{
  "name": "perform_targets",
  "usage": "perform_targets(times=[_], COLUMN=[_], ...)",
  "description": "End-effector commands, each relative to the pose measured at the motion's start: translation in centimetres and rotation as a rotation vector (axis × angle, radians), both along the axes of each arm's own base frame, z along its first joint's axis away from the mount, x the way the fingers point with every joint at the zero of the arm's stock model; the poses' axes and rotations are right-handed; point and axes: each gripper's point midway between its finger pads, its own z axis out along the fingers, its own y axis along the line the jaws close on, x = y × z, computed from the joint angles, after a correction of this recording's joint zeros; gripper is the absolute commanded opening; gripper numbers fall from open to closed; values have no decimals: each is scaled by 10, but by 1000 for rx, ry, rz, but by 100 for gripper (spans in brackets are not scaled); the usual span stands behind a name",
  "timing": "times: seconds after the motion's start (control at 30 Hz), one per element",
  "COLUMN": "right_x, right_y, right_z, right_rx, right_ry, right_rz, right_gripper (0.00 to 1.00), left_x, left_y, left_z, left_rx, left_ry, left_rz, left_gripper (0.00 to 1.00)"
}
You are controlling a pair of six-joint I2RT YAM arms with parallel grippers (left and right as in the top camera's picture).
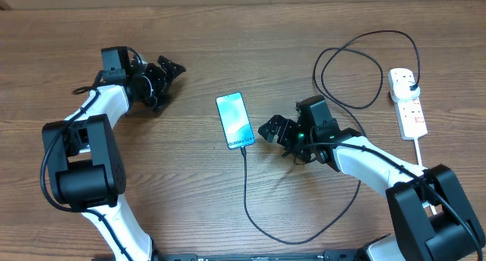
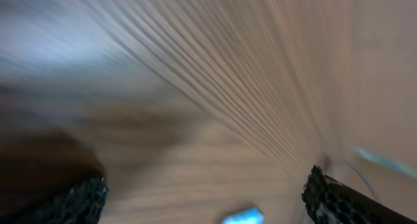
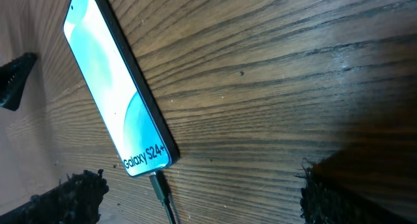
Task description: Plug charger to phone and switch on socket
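**benchrat:** Fingers (image 2: pixel 339 201) of the left gripper (image 1: pixel 171 83) fill the bottom corners of its own wrist view. They're spread wide with nothing between them, just blurry wood. It sits off at the left of the table (image 1: pixel 228 33), I'd guess to stay out of the way.

**wirenut:** Yep. Moving right, the phone (image 1: pixel 234 121) lies flat mid-table, screen up and lit. The charger (image 1: pixel 247 193) looks seated in its bottom edge. From there it loops toward the front edge, passes the right arm and curls over to the socket.

**benchrat:** Right gripper (image 1: pixel 278 139) is just beside the phone on its right, also wide apart and pinching nothing. The phone's lower corner is just ahead of its fingertips, not touching.

**wirenut:** So the phone end looks done to me. The socket (image 1: pixel 408 105) is well off at the far right, with the white plug (image 1: pixel 410 83) in its farthest outlet. Can't tell whether the switch is on. The right arm is nearer, so that press is probably its job.
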Motion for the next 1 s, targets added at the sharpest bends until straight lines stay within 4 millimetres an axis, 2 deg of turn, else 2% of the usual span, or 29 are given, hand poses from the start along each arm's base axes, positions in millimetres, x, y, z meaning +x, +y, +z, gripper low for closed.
perform_targets(times=[0.0,0.17,0.3,0.73,0.97], right_x=[-12,-12,-13,-13,-24], right_y=[-10,-9,-7,27,31], right_z=[-18,-18,-17,8,9], right_rx=[-47,-44,-29,170,207], right_ry=[47,52,59,34,93], right_rz=[-14,-21,-15,87,96], right_gripper=[100,100,100,100,100], left_x=[5,4,4,4,4], left_y=[49,70,70,70,70], left_z=[-15,-18,-18,-18,-18], left_rx=[283,387,390,390,390], left_ry=[25,42,42,42,42], left_rz=[145,211,213,213,213], left_gripper=[100,100,100,100,100])
